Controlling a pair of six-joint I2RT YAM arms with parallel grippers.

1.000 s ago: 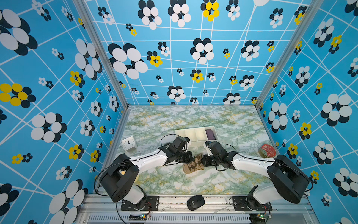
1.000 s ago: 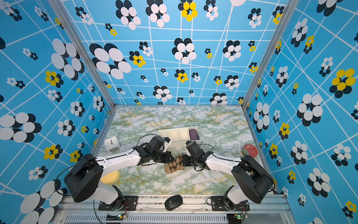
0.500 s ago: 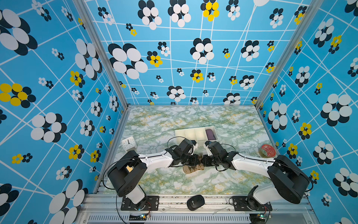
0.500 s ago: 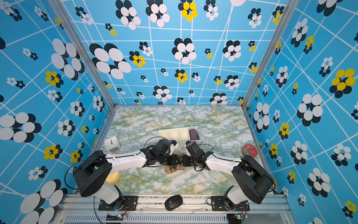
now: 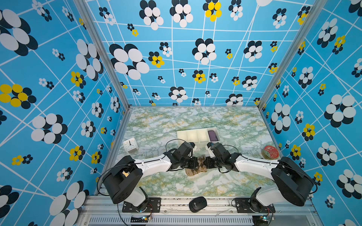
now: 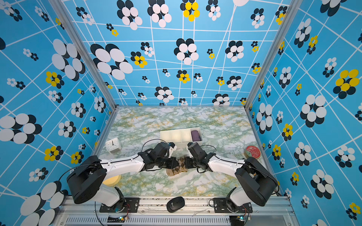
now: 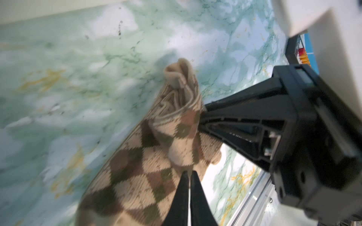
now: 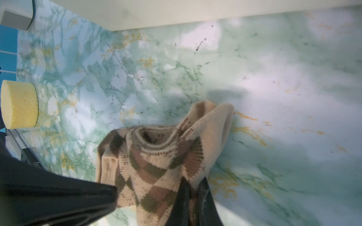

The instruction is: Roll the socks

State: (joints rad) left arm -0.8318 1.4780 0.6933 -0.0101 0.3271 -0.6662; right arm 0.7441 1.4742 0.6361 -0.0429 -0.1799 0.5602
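Observation:
The socks (image 5: 196, 168) (image 6: 176, 168) are a tan knit bundle with brown argyle diamonds, bunched on the marble table near its front middle. In both top views the two grippers meet over it from either side. My left gripper (image 5: 193, 163) (image 7: 189, 173) is shut, its tips closed on nothing just over the socks (image 7: 145, 160). From the other side, my right gripper (image 5: 205, 162) (image 8: 193, 185) is shut on a fold of the socks (image 8: 156, 162), with fabric between its fingers. A rolled cuff end sticks up from the bundle.
A white divided tray (image 5: 193, 135) stands just behind the grippers, with a purple fabric bundle (image 5: 213, 135) in its right compartment. A white clock (image 5: 130, 145) is at the left, a red tin (image 5: 271, 152) at the right. A yellow sponge (image 6: 112, 181) lies by the left arm's base, a black mouse (image 5: 197, 204) on the front rail.
My left gripper has moved in toward the right one. The socks between them have kept about the same length and place. The right arm has hardly moved.

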